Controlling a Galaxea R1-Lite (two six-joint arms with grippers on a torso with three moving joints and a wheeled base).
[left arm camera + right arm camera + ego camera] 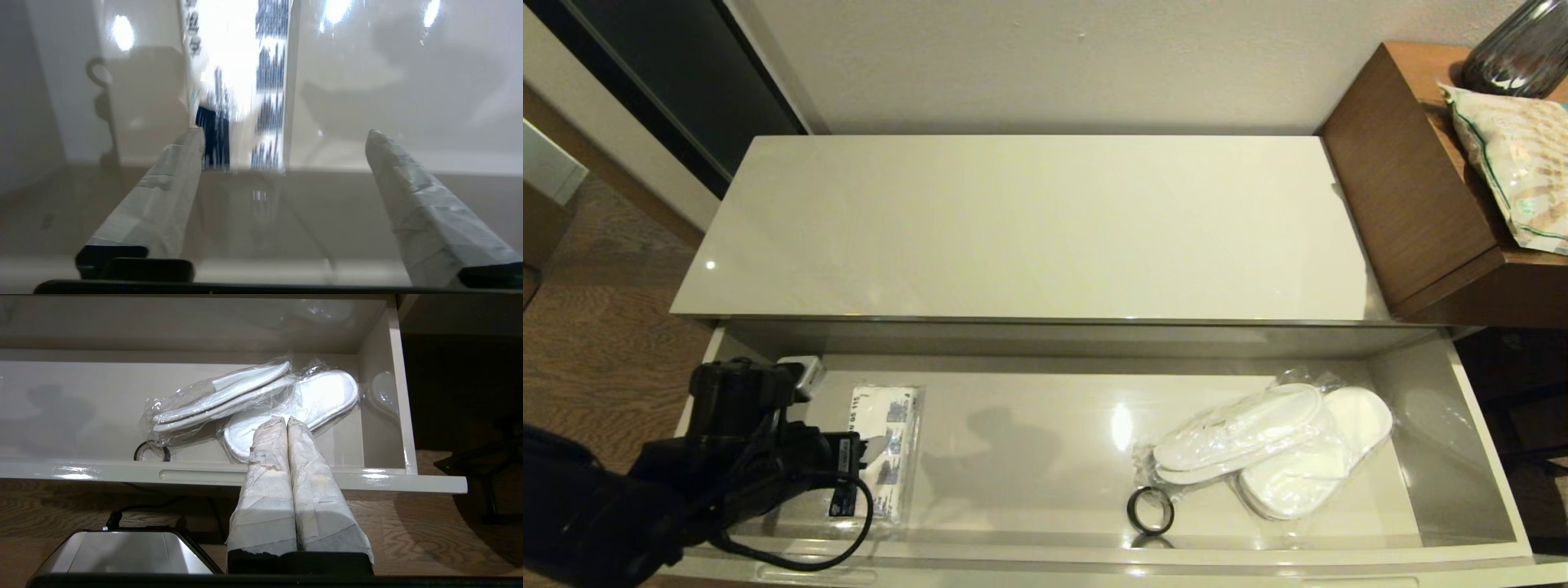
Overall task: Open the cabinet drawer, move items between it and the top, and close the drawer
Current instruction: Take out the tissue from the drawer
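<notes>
The wide, shallow, glossy cream-grey cabinet drawer (1462, 425) stands pulled out below the long glossy cream-white top (1029, 229), which carries nothing.

Your working tool is the left gripper (284, 139). In the head view its black arm occupies the lower left of the frame, over the drawer's left end. Its jaws are spread wide and hold nothing.

Note the key relation. The white rectangular tissue pack with dark blue print (888, 449) lies flat on the drawer floor at lower left of the head frame. Its long axis runs front to back across the drawer. In the left wrist view the pack (241, 81) lies straight ahead of the jaws and slightly toward one taped fingertip (192, 139). Its near end sits just beyond the tips, and its long axis points away from you, along the approach line. The jaws therefore span the pack's short width, which suits a pinch across it. Expect to advance and shift a little sideways to centre the pack.

The white flat slippers in a crinkly clear plastic bag (1274, 449) lie at the right end of the drawer, well apart from the left gripper. A small black ring (1150, 510) rests beside them.

The right gripper (287, 424) hangs in front of the drawer's front panel, jaws pressed together and empty. It is the nearer arm for the slippers.
</notes>
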